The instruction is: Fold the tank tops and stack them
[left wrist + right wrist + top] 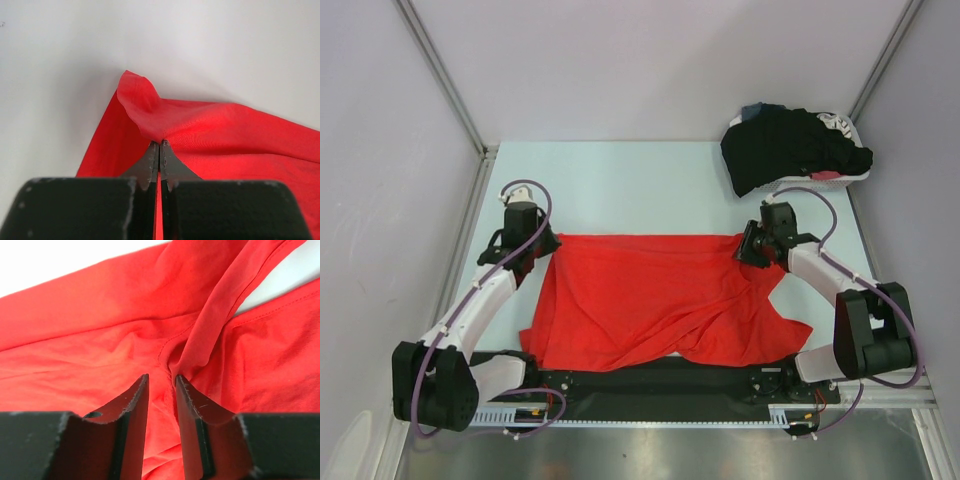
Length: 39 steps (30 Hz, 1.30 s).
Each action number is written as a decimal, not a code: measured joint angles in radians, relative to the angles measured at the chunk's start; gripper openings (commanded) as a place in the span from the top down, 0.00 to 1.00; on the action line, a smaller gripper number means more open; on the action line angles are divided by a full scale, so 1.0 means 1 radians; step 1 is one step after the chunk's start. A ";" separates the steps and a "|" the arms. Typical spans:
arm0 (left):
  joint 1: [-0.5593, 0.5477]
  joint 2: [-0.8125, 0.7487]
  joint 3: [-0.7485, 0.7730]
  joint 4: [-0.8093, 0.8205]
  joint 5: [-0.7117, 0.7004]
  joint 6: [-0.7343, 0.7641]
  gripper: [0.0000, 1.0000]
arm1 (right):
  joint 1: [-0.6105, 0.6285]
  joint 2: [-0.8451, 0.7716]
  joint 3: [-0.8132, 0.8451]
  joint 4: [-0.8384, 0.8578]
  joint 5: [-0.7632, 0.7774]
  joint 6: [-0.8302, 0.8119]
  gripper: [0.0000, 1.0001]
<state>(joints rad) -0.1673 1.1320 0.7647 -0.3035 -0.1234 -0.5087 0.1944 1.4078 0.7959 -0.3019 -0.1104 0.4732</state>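
Observation:
The red tank top [660, 300] lies spread across the middle of the table, rumpled along its near edge. My left gripper [542, 245] is shut on its far left corner, which bunches up at the fingertips in the left wrist view [159, 142]. My right gripper [748, 247] is at the far right corner. In the right wrist view [161, 376] its jaws stand slightly apart over gathered red folds [200, 340], with one fold touching the right fingertip. The black tank top [785, 145] is heaped over the basket at the far right.
The white plastic basket [840, 178] stands at the far right corner under the black garment. Grey walls enclose the table on the left, back and right. A black rail [660, 380] runs along the near edge between the arm bases.

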 measured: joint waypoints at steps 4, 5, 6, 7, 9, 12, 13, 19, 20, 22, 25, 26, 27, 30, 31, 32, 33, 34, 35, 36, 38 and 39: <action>0.013 0.004 0.000 0.000 -0.003 -0.007 1.00 | 0.015 0.007 0.000 -0.010 0.001 -0.001 0.63; 0.017 0.005 0.000 0.000 -0.003 -0.007 1.00 | 0.018 0.007 0.000 -0.013 0.002 -0.002 0.63; 0.019 0.007 0.000 0.000 -0.002 -0.008 1.00 | 0.019 0.007 0.000 -0.014 0.003 -0.003 0.63; 0.021 0.007 0.000 0.000 -0.002 -0.008 1.00 | 0.020 0.007 0.000 -0.018 0.004 -0.003 0.64; 0.022 0.007 0.000 0.000 -0.002 -0.008 1.00 | 0.023 0.006 0.000 -0.022 0.005 -0.003 0.64; 0.022 0.008 0.000 0.001 -0.002 -0.008 1.00 | 0.035 0.005 -0.001 -0.031 0.008 -0.003 0.66; 0.022 0.008 0.000 0.001 -0.002 -0.007 1.00 | 0.042 0.004 -0.002 -0.034 0.009 -0.003 0.67; 0.024 0.008 0.000 0.001 -0.003 -0.007 1.00 | 0.069 -0.024 -0.016 -0.043 0.008 0.005 0.70; 0.024 0.008 0.000 0.001 -0.003 -0.007 1.00 | 0.070 -0.025 -0.016 -0.042 0.008 0.005 0.70; 0.024 0.008 0.000 0.001 -0.003 -0.007 1.00 | 0.070 -0.025 -0.016 -0.042 0.009 0.005 0.72; 0.024 0.008 0.000 0.001 -0.003 -0.007 1.00 | 0.070 -0.021 -0.016 -0.041 0.008 0.005 0.74; 0.024 0.008 0.000 0.001 -0.003 -0.007 1.00 | 0.070 -0.016 -0.016 -0.037 0.008 0.005 0.74; 0.024 0.007 -0.001 0.001 -0.003 -0.007 1.00 | 0.070 -0.010 -0.016 -0.034 0.008 0.005 0.74; 0.024 0.006 -0.006 0.001 -0.003 -0.007 1.00 | 0.070 0.014 -0.015 -0.028 0.008 0.005 0.75; 0.024 0.006 -0.008 0.001 -0.004 -0.007 1.00 | 0.070 0.024 -0.012 -0.028 0.008 0.005 0.74; 0.024 0.006 -0.010 0.001 -0.003 -0.007 1.00 | 0.070 0.033 -0.008 -0.027 0.008 0.005 0.72; 0.024 0.006 -0.011 0.001 -0.004 -0.007 1.00 | 0.071 0.047 0.000 -0.027 0.008 0.005 0.70; 0.024 0.006 -0.012 0.001 -0.004 -0.007 1.00 | 0.071 0.056 0.005 -0.027 0.009 0.005 0.68; 0.024 0.006 -0.013 0.001 -0.004 -0.007 1.00 | 0.070 0.066 0.012 -0.026 0.010 0.005 0.68; 0.024 0.006 -0.013 0.001 -0.004 -0.007 1.00 | 0.070 0.074 0.019 -0.025 0.014 0.005 0.69; 0.024 0.006 -0.013 0.002 -0.004 -0.007 1.00 | 0.070 0.086 0.031 -0.021 0.018 0.005 0.75; 0.024 0.006 -0.013 0.001 -0.004 -0.007 1.00 | 0.070 0.090 0.035 -0.018 0.018 0.005 0.77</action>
<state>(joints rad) -0.1436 1.1385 0.7513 -0.3023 -0.1272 -0.5156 0.2646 1.4979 0.8307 -0.3195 -0.0921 0.4782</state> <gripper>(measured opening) 0.008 0.272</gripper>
